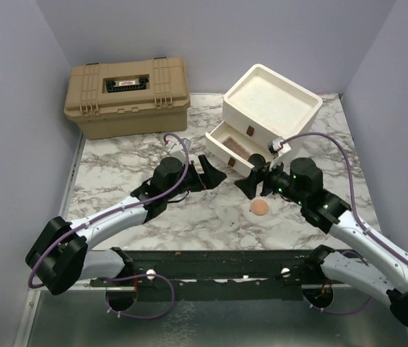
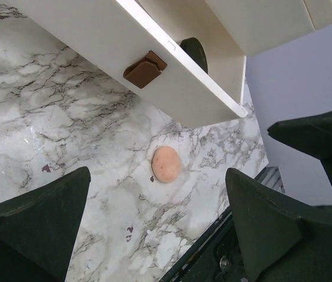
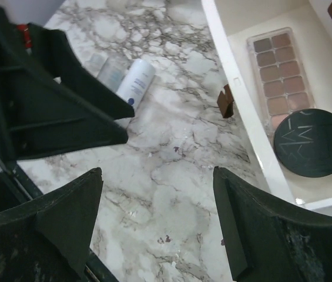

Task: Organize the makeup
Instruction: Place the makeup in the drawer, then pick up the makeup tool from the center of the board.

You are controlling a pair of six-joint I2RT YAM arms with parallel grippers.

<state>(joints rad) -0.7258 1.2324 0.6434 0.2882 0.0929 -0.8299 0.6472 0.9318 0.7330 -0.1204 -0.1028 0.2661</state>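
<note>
my left gripper (image 2: 157, 176) hangs just in front of the open drawer (image 2: 177, 94), jaws wide apart, holding nothing. my right gripper (image 3: 157, 173) hovers beside that same drawer, jaws apart and empty. inside the drawer lie the pink palette (image 3: 280, 70) and, against its near end, the round black compact (image 3: 312, 143). a round peach puff (image 2: 166, 164) sits on the marble (image 3: 177, 135) just before the drawer. the whitish bottle (image 3: 135, 82) lies on its side, left of the drawer and apart from it.
</note>
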